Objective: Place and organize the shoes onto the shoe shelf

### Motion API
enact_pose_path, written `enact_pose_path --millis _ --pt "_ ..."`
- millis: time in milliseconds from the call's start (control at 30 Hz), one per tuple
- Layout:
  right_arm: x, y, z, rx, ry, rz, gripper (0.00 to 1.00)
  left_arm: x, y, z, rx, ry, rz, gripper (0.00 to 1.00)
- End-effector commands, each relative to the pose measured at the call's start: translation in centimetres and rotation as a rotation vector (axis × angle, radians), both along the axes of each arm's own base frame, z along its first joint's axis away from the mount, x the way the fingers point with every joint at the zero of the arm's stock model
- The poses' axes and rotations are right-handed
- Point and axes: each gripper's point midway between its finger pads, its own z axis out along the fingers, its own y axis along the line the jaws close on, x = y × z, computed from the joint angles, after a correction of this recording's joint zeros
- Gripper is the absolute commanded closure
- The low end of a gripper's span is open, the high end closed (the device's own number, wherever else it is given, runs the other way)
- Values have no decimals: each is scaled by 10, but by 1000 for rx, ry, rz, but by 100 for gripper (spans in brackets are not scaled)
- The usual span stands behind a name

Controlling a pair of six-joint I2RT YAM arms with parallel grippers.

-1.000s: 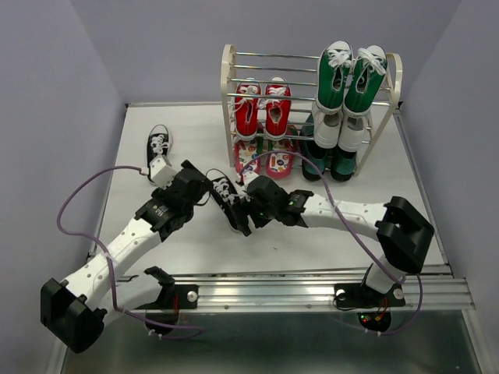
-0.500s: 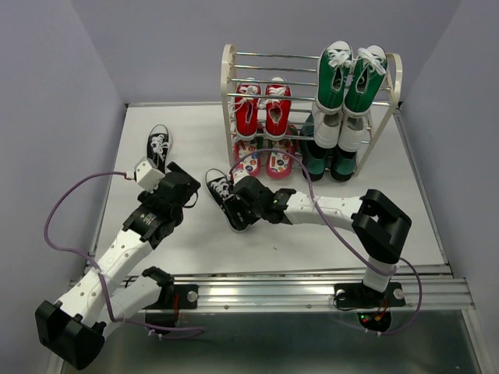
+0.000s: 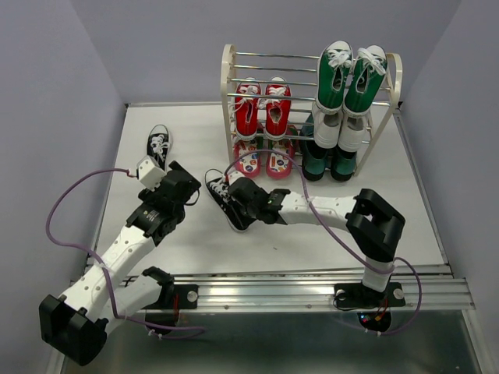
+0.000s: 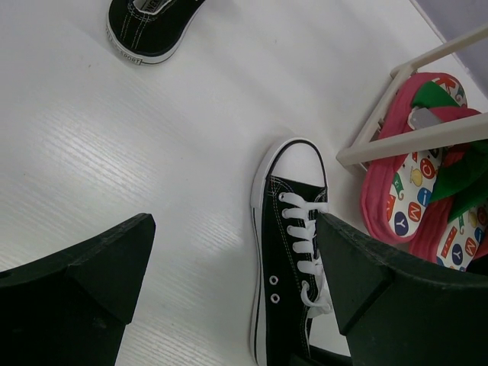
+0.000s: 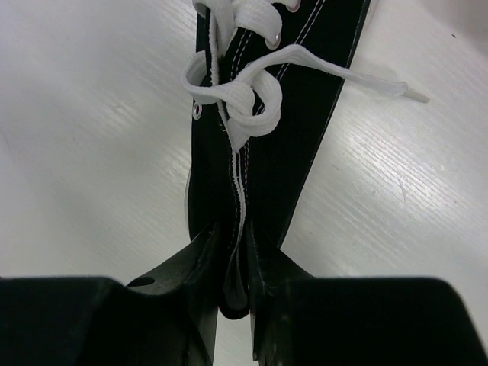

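Near the middle of the table [image 3: 312,234], seen from overhead: nearer black-white sneaker [image 3: 219,193] lying flat, heel end buried under the right gripper [image 3: 238,199]. Grip itself not readable from up there.

Plain only from the right wrist camera: fingers [image 5: 183,278] clenched on the dark upper at the rear of that sneaker, white laces [image 5: 232,95] running away from them. Toe cut off by the top edge of that view. Sole hidden.

Just left of the same sneaker, overhead: left gripper [image 3: 187,191], its finger spread hard to judge under the dark wrist. Clear from the left wrist camera instead: jaws wide apart and holding nothing. Same sneaker low between them, nearer the right-hand finger, its heel cut off by the bottom edge. Cannot tell whether that finger touches it.

Farther black-white sneaker [image 3: 159,146] alone on the table toward the back left, well apart from the right gripper. Only its heel caught at the top of the left wrist view.

At the back: shoe shelf [image 3: 228,101], with red sneakers [image 3: 262,111] on a left tier and flip-flops [image 3: 265,158] below them, partly barred by rods. On its right half, green-and-white sneakers [image 3: 351,74] above dark green boots [image 3: 331,154], boot toes blurred in shadow.
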Motion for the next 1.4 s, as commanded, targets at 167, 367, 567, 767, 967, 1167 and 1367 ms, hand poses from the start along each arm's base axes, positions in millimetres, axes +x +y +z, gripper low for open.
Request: enact_pose_path --millis 167,367,567,767,967,1167,1367 --pt "20 3 39 -18 -211 -31 99 3 10 9 23 -34 38 1" --pt "28 -5 112 113 -392 -48 99 3 13 15 15 -53 50 1" --pt "28 -28 178 214 -512 -101 99 0 16 22 -3 -82 63 1" --pt "23 -59 239 296 -614 -158 99 0 18 29 -17 -110 77 1" --pt "18 -71 239 281 -591 -177 99 1 15 25 -19 -98 64 1" --pt "-12 -81 159 248 -363 -168 99 3 11 17 -22 -84 47 1" --pt "-87 -54 73 261 -40 47 99 5 6 8 -19 -57 25 1"
